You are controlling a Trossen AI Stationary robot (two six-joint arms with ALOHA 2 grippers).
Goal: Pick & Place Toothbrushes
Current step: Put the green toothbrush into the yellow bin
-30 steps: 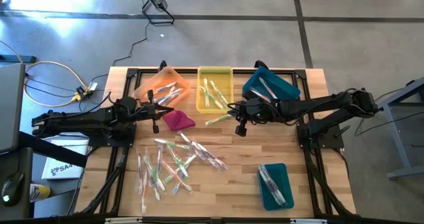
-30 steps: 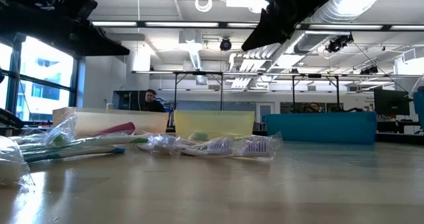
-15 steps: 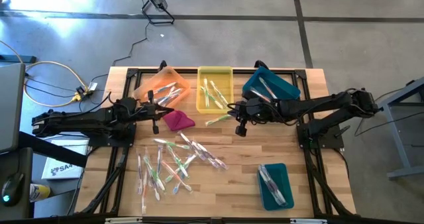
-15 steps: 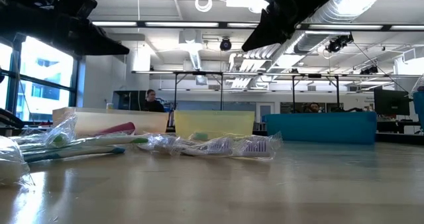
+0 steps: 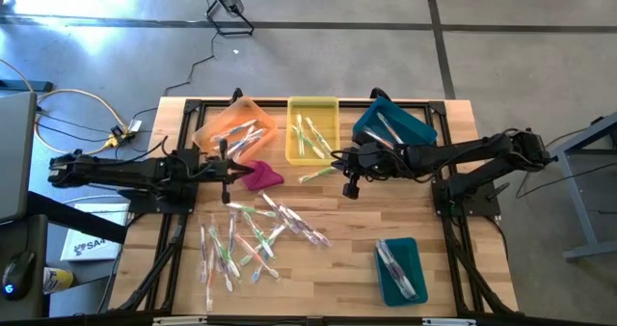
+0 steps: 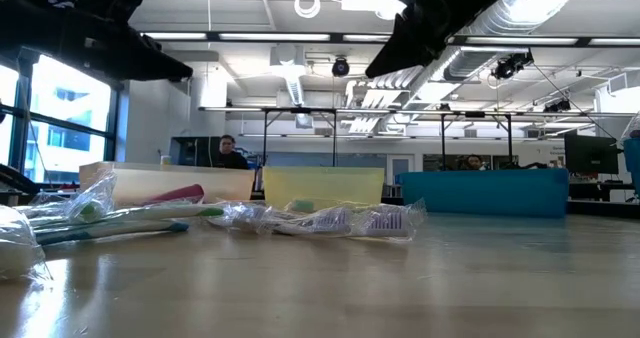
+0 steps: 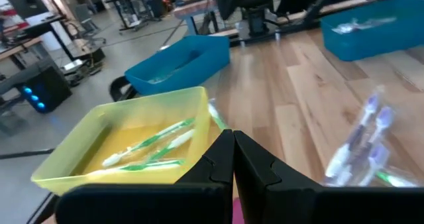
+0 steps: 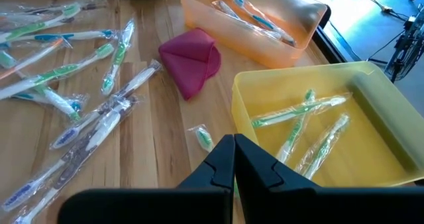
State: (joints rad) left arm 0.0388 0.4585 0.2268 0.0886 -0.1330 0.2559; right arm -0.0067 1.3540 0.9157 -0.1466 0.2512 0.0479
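On the near half of the light wooden slatted table, a loose scatter of thin plastic toothbrushes in clear wrappers, with white, green, pink and blue handles, is seen lying flat on the boards. To the near right, a small teal rectangular plastic bin is noted with a few wrapped brushes inside it.

Further back, a crumpled magenta cloth lump is found at mid-table, just ahead of the left gripper. The fingers of that gripper are seen pressed together with nothing between them; it is held above the table between the cloth and the orange plastic bin. The scattered brushes lie nearer than this gripper and apart from it.

The right gripper is observed over mid-table, just on the near side of the yellow rectangular plastic bin. Its fingers are likewise closed on nothing. A single green-and-white wrapped toothbrush lies on the boards just beside it, at the yellow bin's near edge; whether they touch cannot be told.

Along the far edge, three bins are set in a row: the orange one, tilted, holding several brushes; the yellow one, holding green-and-white brushes; and a larger teal plastic bin, tilted, with two brushes visible, partly covered by the right arm.

In the low view, a person is seen seated in the room beyond the table.
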